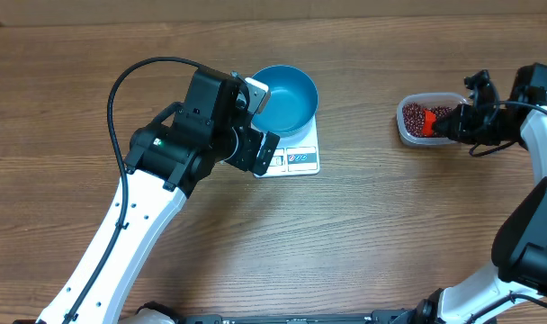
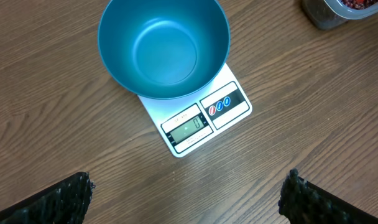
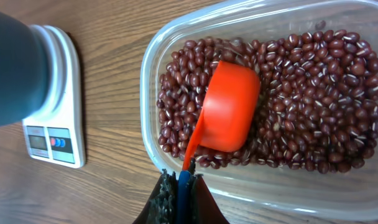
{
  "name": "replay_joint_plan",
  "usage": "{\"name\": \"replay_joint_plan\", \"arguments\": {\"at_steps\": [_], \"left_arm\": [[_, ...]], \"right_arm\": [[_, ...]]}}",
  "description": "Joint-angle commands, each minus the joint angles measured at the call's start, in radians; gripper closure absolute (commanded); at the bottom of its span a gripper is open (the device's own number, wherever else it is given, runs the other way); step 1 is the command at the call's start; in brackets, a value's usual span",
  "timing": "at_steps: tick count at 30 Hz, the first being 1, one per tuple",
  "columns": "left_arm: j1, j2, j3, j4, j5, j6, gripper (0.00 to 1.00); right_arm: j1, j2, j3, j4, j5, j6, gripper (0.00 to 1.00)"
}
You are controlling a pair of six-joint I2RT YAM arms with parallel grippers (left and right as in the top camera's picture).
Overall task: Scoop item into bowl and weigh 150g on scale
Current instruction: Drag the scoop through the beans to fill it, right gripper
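Note:
The blue bowl stands empty on the white scale, whose display shows zero. My left gripper hovers open beside the bowl and scale, its fingers far apart with only table between them. The dark red beans fill a clear tub at the right. My right gripper is shut on the handle of a red scoop. The scoop's cup rests in the beans with its rounded outside toward the camera.
The bowl and scale lie left of the tub, with bare wooden table between them. A corner of the tub shows in the left wrist view's top right. The left arm's black cable arches over the table's left side.

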Motion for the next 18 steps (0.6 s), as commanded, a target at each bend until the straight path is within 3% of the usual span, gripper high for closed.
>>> {"name": "replay_joint_plan", "arguments": {"at_steps": [1,18], "left_arm": [[0.005,0.006,0.008,0.002,0.014,0.022,0.00],[0.005,0.006,0.008,0.002,0.014,0.022,0.00]], "right_arm": [[-0.033,0.007,-0.006,-0.005,-0.124,-0.001,0.96],[-0.138,0.007,-0.017,-0.010,-0.197,-0.005,0.96]]}}
